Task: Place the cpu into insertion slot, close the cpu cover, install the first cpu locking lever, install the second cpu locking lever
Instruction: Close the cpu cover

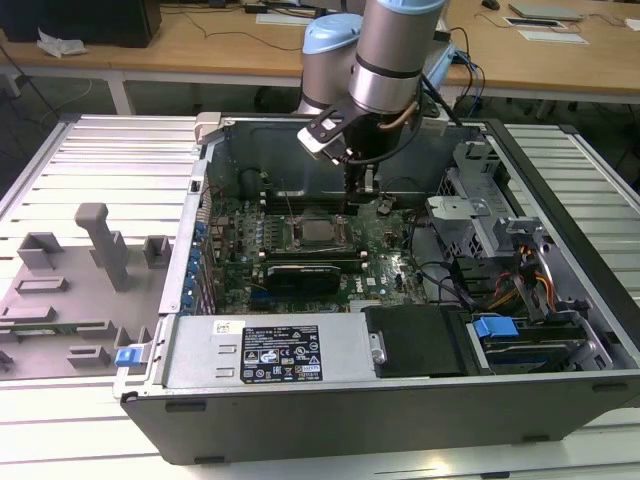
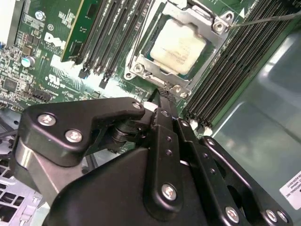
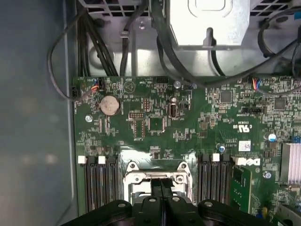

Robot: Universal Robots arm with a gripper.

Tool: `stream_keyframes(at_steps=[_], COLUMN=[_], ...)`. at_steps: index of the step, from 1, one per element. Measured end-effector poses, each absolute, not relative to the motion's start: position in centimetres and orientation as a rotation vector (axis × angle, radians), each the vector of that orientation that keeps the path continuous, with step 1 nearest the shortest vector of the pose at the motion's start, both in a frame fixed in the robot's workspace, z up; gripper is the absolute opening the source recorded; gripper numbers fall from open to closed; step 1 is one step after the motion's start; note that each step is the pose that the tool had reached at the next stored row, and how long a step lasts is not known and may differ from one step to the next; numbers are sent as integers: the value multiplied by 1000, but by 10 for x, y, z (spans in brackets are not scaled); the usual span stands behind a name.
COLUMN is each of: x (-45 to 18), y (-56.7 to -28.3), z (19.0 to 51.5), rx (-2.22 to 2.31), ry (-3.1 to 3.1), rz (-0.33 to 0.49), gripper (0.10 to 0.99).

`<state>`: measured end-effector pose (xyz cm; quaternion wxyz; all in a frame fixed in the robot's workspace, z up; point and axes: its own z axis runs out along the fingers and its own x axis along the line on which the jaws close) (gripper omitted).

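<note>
Lever work looks to be the step in hand. In the second wrist view the cpu (image 2: 178,44) sits pale-topped in the insertion slot (image 2: 141,70), and the cpu cover (image 2: 195,14) appears to lie down around it, with the chip showing through its window. A thin wire lever (image 2: 263,20) juts out past one corner of the frame, seemingly unlatched. The gripper (image 2: 162,96) has its fingers pressed together with nothing seen between them. Its tip is just beside the socket's near edge, with memory slots (image 2: 110,33) on either side. As a judgement, latching calls for a careful push on that slim wire, down under its hook, without scraping the green board (image 3: 155,122).
</note>
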<state>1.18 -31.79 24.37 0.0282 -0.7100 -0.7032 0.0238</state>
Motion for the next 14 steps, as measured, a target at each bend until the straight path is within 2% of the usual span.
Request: stream_keyframes(at_steps=[6, 14], x=[-3, -25], y=[-318, -319], z=[243, 240], rx=[-2193, -2221], ry=[-2173, -2202], rz=[67, 4], gripper=[106, 106])
